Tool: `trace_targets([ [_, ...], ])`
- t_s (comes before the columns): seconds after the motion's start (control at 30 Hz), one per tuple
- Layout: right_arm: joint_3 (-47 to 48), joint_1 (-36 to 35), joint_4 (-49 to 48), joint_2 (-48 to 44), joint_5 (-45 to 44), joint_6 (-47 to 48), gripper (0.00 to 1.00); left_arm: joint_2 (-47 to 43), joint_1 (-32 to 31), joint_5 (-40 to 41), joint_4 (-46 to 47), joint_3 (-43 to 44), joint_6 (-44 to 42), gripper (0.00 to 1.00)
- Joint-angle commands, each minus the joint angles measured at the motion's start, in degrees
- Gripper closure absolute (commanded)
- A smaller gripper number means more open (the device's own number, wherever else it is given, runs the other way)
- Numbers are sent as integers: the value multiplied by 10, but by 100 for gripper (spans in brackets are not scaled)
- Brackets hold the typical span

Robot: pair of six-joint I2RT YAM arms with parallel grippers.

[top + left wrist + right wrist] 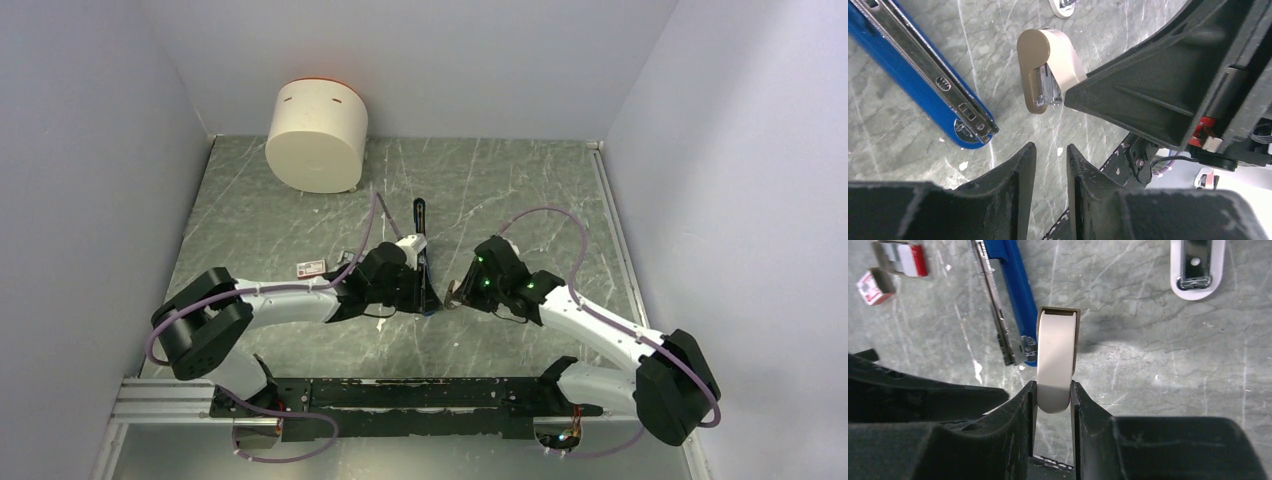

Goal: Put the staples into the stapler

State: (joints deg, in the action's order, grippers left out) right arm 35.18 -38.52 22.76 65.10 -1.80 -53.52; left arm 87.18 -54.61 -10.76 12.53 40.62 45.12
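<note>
Stapler [908, 75] lies open on the marble table [300, 220] at centre frame in the top view, silver channel up. Its rounded end sits just left of the tan oblong piece [1058, 355], which the right gripper [1054, 390] pinches tight by its lower end. Beside the stapler tip the left gripper [1050, 150] hangs with fingers nearly together, thin gap, nothing in it. Left of centre the staples box [312, 267] sits well apart from the stapler, with bare marble toward the white cylinder [317, 135] and the left side wall.
</note>
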Motion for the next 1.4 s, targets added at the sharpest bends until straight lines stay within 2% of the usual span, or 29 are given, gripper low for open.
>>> trace_targets([
  [0.0, -7, 18, -29, -24, 55, -9, 82, 23, -9, 6, 18, 29, 5, 66],
  [0.27, -3, 32, -18, -38, 80, 6, 82, 78, -9, 5, 0, 77, -64, 72],
  [0.47, -7, 40, -25, -46, 95, 3, 82, 99, -10, -3, 7, 82, -62, 72],
  [0.83, 15, 69, 15, -50, 114, 25, 82, 95, -10, 36, 15, 71, -72, 82],
  [0.9, 20, 76, 22, -51, 125, 33, 82, 93, -10, 38, 19, 69, -75, 82],
  [1.03, 30, 96, 33, -53, 160, 56, 82, 81, -10, 23, 43, 60, -85, 70],
  [1.1, 37, 104, 38, -49, 183, 68, 82, 73, -9, 15, 62, 52, -92, 67],
  [1.27, 48, 112, 45, -45, 206, 91, 82, 61, -9, -8, 85, 49, -115, 65],
  [1.37, 49, 117, 44, -44, 218, 97, 82, 58, -9, -25, 106, 43, -121, 68],
])
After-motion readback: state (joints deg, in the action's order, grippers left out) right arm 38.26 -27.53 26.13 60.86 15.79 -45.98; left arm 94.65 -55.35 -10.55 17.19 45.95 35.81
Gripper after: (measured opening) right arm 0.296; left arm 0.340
